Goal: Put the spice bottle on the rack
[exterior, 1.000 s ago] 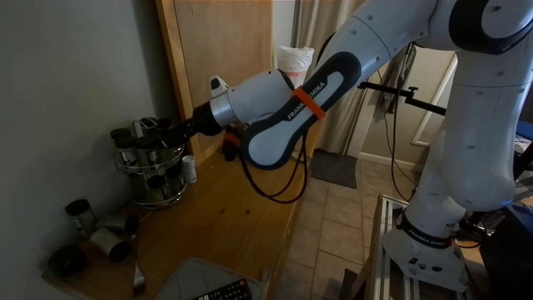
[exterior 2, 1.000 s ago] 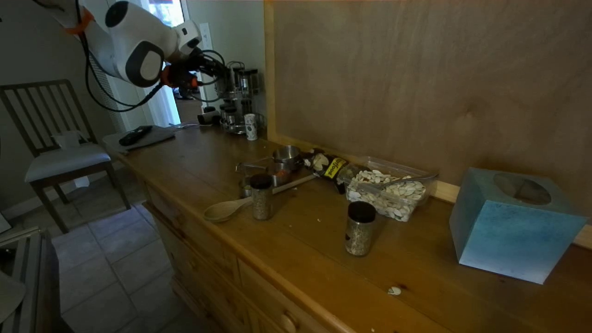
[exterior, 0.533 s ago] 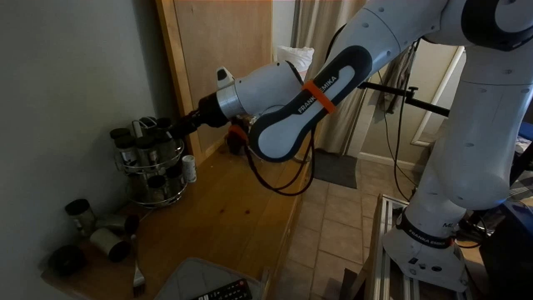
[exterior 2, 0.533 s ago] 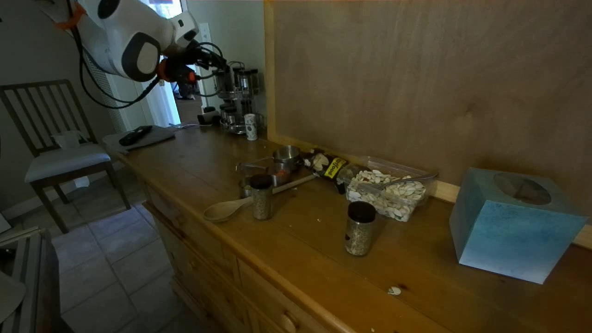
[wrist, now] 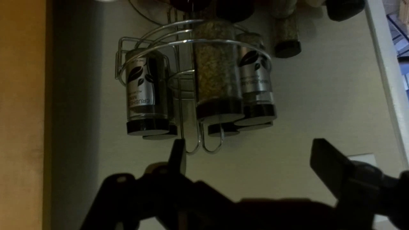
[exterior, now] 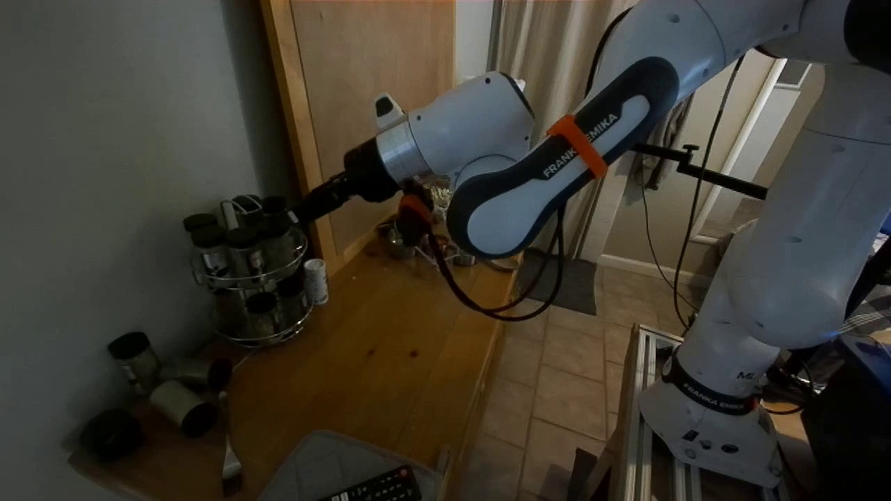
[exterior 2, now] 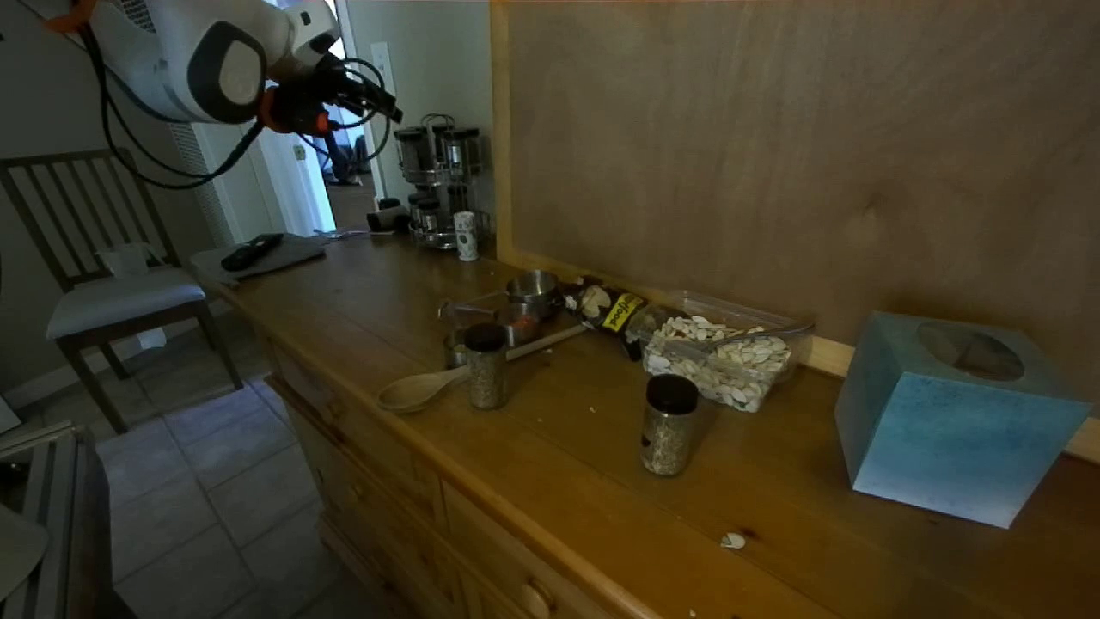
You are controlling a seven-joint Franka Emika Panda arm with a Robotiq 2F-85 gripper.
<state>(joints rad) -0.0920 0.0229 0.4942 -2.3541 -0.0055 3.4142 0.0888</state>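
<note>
In an exterior view the robot arm (exterior: 501,188) reaches in from the right, its gripper (exterior: 297,213) near the upper tier of the wire rack (exterior: 243,281), which stands on the left by the wall (exterior: 125,139), ringed with dark-lidded jars (exterior: 216,261). A pale patterned shaker (exterior: 317,282) stands just right of it. Nearer on the left sit several loose jars (exterior: 177,403) and a fork (exterior: 232,463); a remote (exterior: 383,486) lies on a grey mat (exterior: 299,466) at the near edge.

In an exterior view along the wooden dresser (exterior 2: 559,464), the rack stands at the far end, a gap showing between it and the gripper. Nearer are measuring cups (exterior 2: 533,297), a wooden spoon (exterior 2: 412,391), two upright glass bottles (exterior 2: 666,438), a tub (exterior 2: 726,309) of pale seeds (exterior 2: 730,378) and, at the right, a blue tissue box (exterior 2: 954,430).

In the wrist view, where the rack appears upside down, the fingers (wrist: 329,167) stand wide apart, wall showing between them. The spice bottle (wrist: 217,72) closest to them stands in the rack's upper tier, behind its front wire and between two silver-labelled jars (wrist: 140,84).
</note>
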